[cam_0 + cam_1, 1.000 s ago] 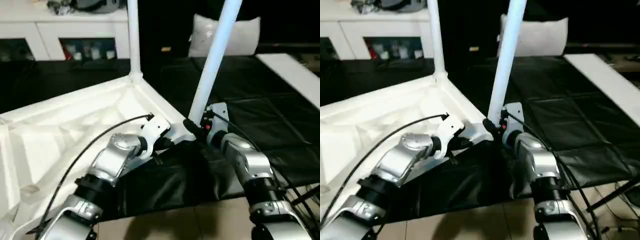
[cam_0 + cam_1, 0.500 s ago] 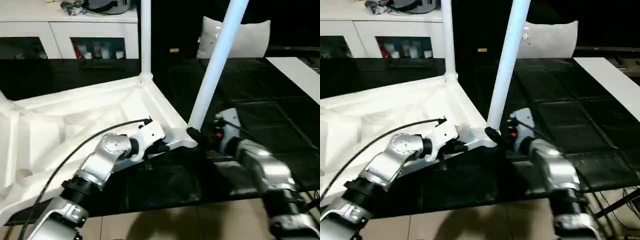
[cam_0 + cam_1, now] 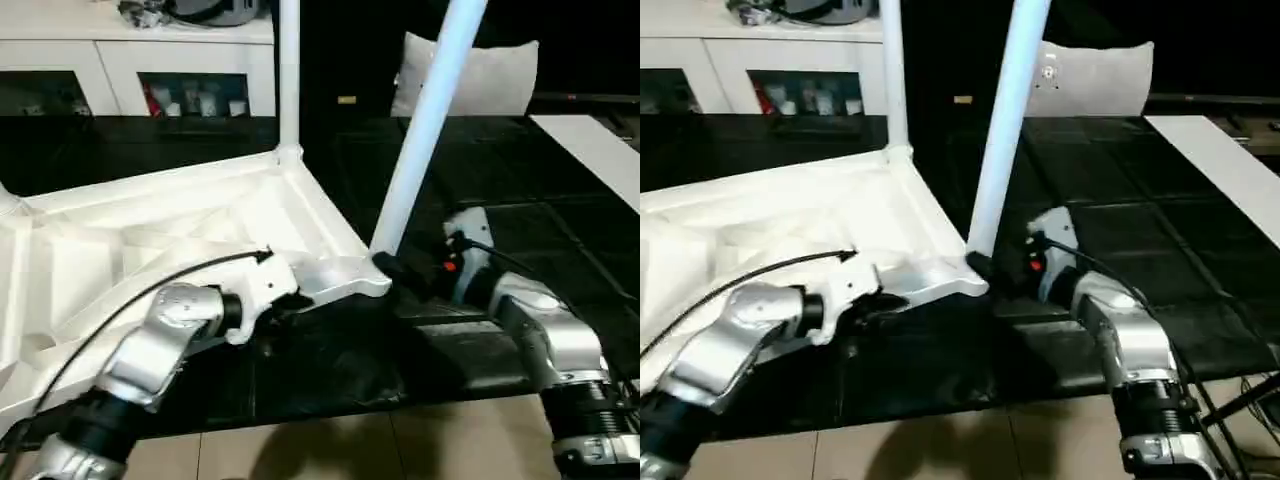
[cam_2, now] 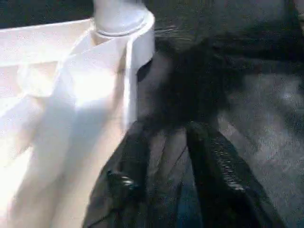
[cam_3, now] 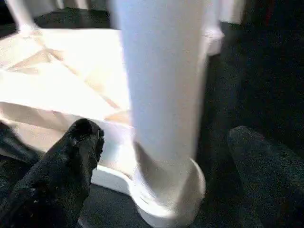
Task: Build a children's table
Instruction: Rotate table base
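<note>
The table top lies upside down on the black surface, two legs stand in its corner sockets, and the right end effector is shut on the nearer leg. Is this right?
Not quite. The right end effector is open, not shut: the right wrist view shows its fingers spread on either side of the nearer leg. The rest holds: the table top lies upside down with the farther leg also socketed.

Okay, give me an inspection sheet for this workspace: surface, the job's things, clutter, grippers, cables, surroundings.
Surface: black padded mat under the work.
Job's things: table top lies upside down, ribs up; far leg stands upright in its corner socket; near leg leans, its foot in the near corner socket.
Clutter: nothing seen.
Grippers: right gripper open, fingers either side of the near leg's base; left gripper open beside the table top's edge.
Cables: black cable loops over the left forearm.
Surroundings: white cabinet behind; white pillow.
</note>
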Robot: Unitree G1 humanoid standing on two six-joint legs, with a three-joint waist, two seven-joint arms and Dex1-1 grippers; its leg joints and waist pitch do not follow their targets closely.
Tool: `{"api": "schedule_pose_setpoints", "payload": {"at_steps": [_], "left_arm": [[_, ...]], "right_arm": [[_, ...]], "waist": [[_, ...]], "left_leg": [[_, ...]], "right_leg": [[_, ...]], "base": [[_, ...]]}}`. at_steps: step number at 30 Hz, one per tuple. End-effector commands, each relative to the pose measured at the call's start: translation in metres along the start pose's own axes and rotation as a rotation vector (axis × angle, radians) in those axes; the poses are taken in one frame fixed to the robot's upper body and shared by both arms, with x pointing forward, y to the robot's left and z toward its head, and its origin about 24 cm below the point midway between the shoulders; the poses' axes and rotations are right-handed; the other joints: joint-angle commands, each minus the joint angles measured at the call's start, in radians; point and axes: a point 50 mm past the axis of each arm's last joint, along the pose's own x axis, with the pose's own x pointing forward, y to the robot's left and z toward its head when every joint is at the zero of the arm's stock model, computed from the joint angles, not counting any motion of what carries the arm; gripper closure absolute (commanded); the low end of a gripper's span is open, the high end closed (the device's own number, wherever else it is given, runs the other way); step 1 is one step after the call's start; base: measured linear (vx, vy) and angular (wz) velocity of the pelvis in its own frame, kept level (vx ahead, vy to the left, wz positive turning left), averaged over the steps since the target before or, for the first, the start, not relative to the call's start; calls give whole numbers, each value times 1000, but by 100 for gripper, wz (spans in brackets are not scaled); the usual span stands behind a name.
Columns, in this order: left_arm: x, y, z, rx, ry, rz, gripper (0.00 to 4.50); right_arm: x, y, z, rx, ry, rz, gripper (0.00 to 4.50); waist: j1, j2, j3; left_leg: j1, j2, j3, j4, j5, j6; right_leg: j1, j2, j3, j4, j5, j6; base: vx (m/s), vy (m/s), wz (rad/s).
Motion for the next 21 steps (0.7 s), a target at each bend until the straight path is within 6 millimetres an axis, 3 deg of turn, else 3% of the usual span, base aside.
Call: {"api": "schedule_pose_setpoints", "payload": {"at_steps": [1,4,12,14,21], "left_arm": [[-8,5,3,46,21,68,277],[-17,8,-2,73,75,121,246],[-37,1,-12,46,155,147,246],[-43,0,-18,48,194,160,246],[-61,7,-26,62,277,235,246]], "right_arm": [[4,0,5,-26,-16,-6,0],[13,-2,4,-29,-19,-41,0],[36,-11,3,9,-32,-173,0],[43,-13,5,47,-55,-198,0],[48,-24,6,56,-70,-316,0]], "waist": [[2,-1,-59],[-1,1,-61],[-6,13,-61],[-8,8,-60],[-4,11,-55]], "left_leg": [[-15,31,-1,-66,-30,55],[-17,30,-3,-65,-12,52],[-12,38,-5,-68,-11,39],[-12,34,-3,-68,-23,37],[-8,33,-2,-71,-63,31]], "right_leg": [[80,-75,83,-84,-312,16],[82,-76,85,-76,-284,8],[78,-81,93,-61,-232,-71],[79,-81,94,-63,-249,-65],[76,-81,91,-75,-321,-41]], "base": [[0,0,0],[0,0,0],[0,0,0],[0,0,0],[0,0,0]]}}
